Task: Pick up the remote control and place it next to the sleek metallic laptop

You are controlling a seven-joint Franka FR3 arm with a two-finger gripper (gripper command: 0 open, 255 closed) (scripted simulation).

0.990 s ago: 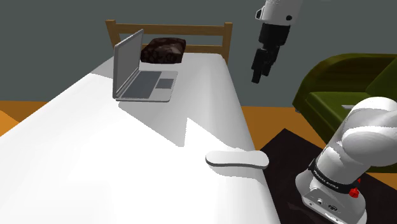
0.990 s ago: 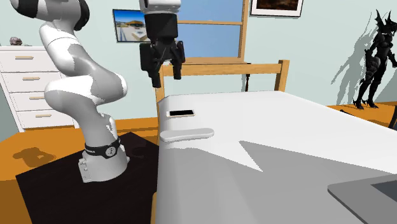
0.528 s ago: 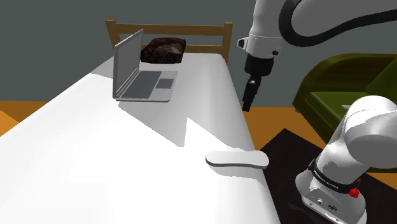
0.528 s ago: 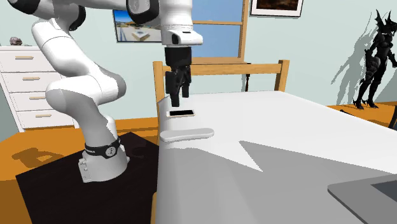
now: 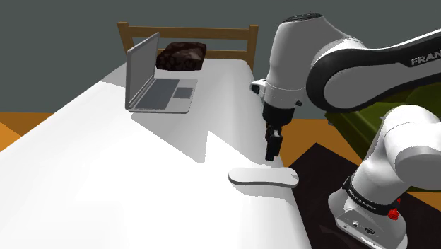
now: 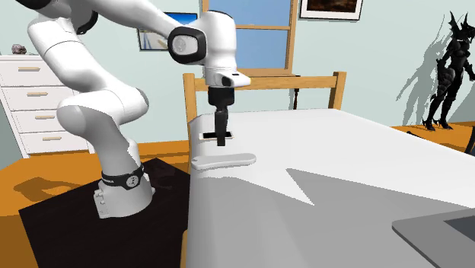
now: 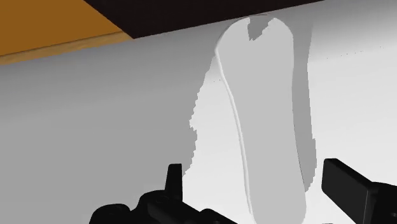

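The remote control (image 5: 263,177) is drawn as a long pale grey slab with rounded ends, lying flat at the bed's edge nearest the stand (image 6: 223,160). My black gripper (image 5: 271,154) hangs just above it, pointing down, also seen from the second exterior view (image 6: 222,139). In the wrist view the remote (image 7: 267,114) runs lengthwise between the open fingers of the gripper (image 7: 259,181), which do not touch it. The grey laptop (image 5: 159,88) stands open far up the bed near the headboard; one corner of the laptop (image 6: 441,228) shows in the second exterior view.
A dark brown pillow (image 5: 181,56) lies by the wooden headboard (image 5: 187,32). A small flat phone-like slab (image 6: 207,135) rests on the bed behind the gripper. A green armchair (image 5: 381,88) stands beyond the arm; a white dresser (image 6: 34,99) stands behind the stand.
The arm has swung down from high above the bed's edge to just over the remote. The fingers have stayed open. Remote and laptop have not moved.
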